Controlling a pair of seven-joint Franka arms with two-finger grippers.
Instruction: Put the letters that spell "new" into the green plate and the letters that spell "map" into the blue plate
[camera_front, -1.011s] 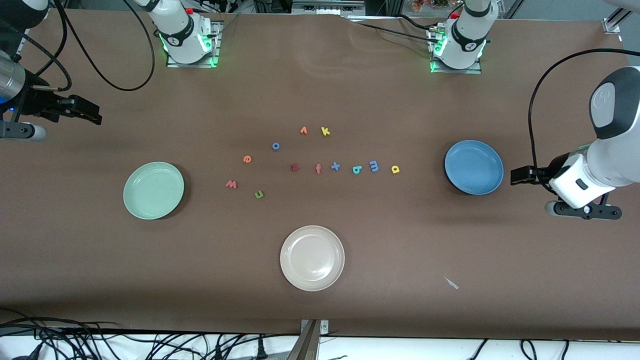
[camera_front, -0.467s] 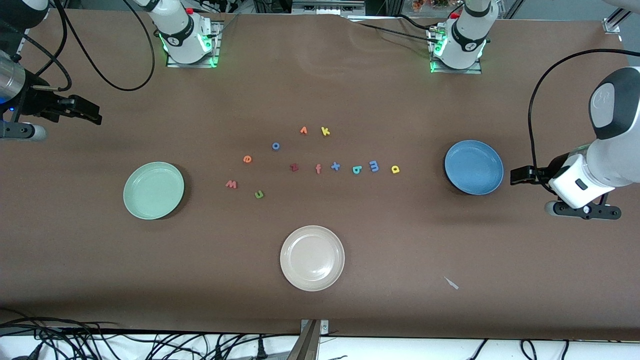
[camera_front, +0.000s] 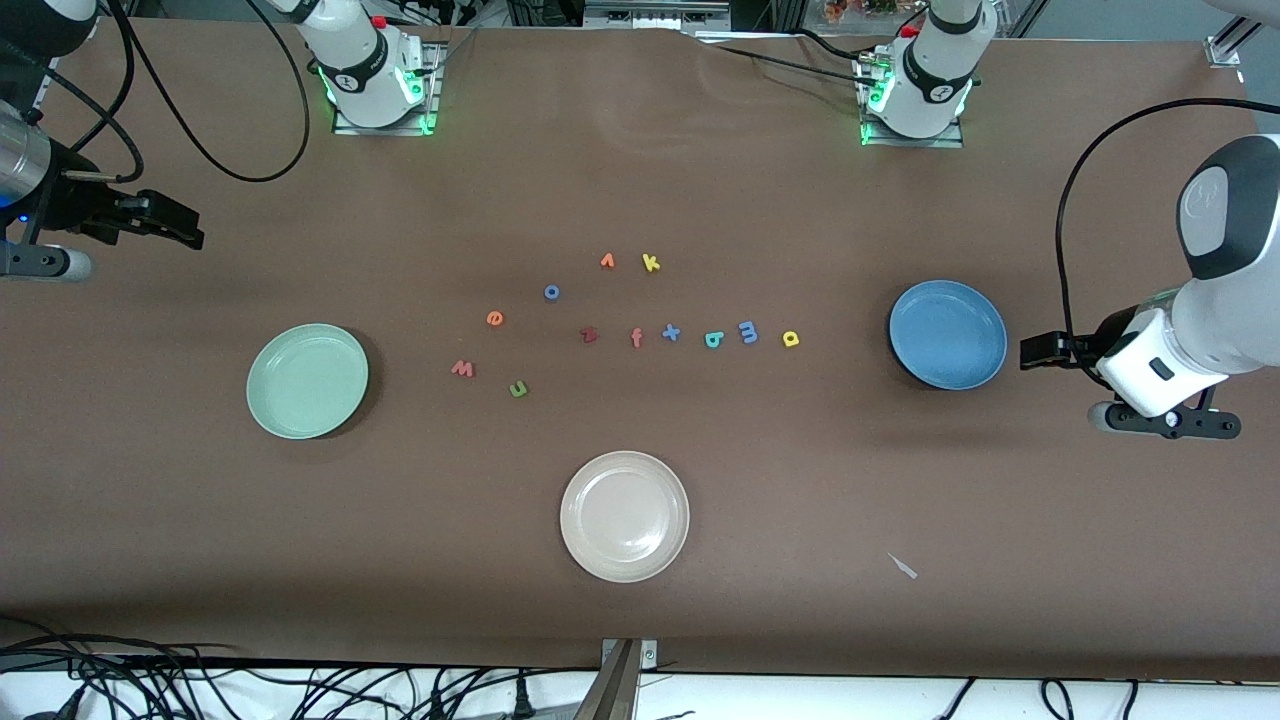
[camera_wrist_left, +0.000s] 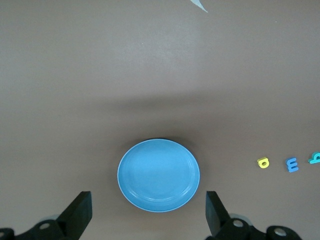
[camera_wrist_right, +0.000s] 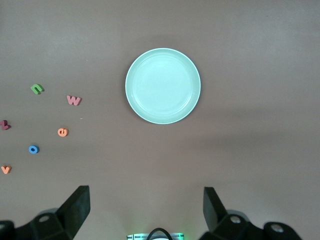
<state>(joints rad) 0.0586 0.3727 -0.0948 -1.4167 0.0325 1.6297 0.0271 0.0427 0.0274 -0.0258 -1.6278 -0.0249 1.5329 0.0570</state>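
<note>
**Nothing moved yet: both arms hang back, every letter is still on the bench**

Over the last second the scene barely changes: the letters and plates lie exactly where they were, and only the left arm's wrist drifts a touch. That suggests the task is at its very start, with no letter sorted.

The left gripper hangs with its fingers wide and empty, up in the air beside the blue plate at the left arm's end of the bench. In the left wrist view the plate sits just ahead of and between the fingers, bare. Out past the plate from those fingers lie the yellow "a", then the blue "m", then the teal "p", in a short row, apart from each other.

The right gripper also has its fingers wide with nothing in them, high over the right arm's end of the bench. The green plate lies well ahead of those fingers, empty. Off to one side of it are the salmon-red "w", the olive-green "n" and the orange "e", loosely grouped.

The cream-white plate and the spare letters in the middle play no part. Judging by this, six picks remain, and each arm has its own three letters close to its own plate
</note>
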